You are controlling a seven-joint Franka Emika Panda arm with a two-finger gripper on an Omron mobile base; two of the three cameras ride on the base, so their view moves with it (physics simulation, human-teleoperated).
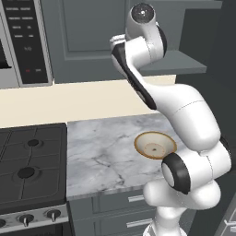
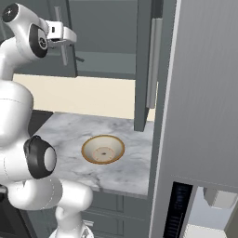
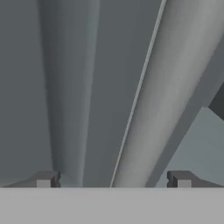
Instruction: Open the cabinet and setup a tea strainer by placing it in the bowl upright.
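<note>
The cabinet (image 1: 83, 32) hangs above the marble counter. Its right door (image 2: 142, 65) stands swung open, baring the grey shelf (image 2: 109, 60); its left door is shut. My gripper (image 2: 64, 37) is up at the left door's silver bar handle (image 2: 63, 53). In the hand view the handle (image 3: 153, 105) runs between my fingertips (image 3: 43, 179), with my gripper (image 3: 113, 180) open around it. A thin dark stick, seemingly the tea strainer (image 2: 80, 59), lies on the shelf just right of the handle. The bowl (image 1: 155, 145) (image 2: 102, 149) sits empty on the counter below.
A black stove (image 1: 27, 161) lies left of the counter and a microwave (image 1: 23, 41) hangs above it. Grey drawers (image 1: 124, 203) run under the counter. A tall grey panel (image 2: 204, 93) stands close on the right, beside the open door's handle (image 2: 152, 62).
</note>
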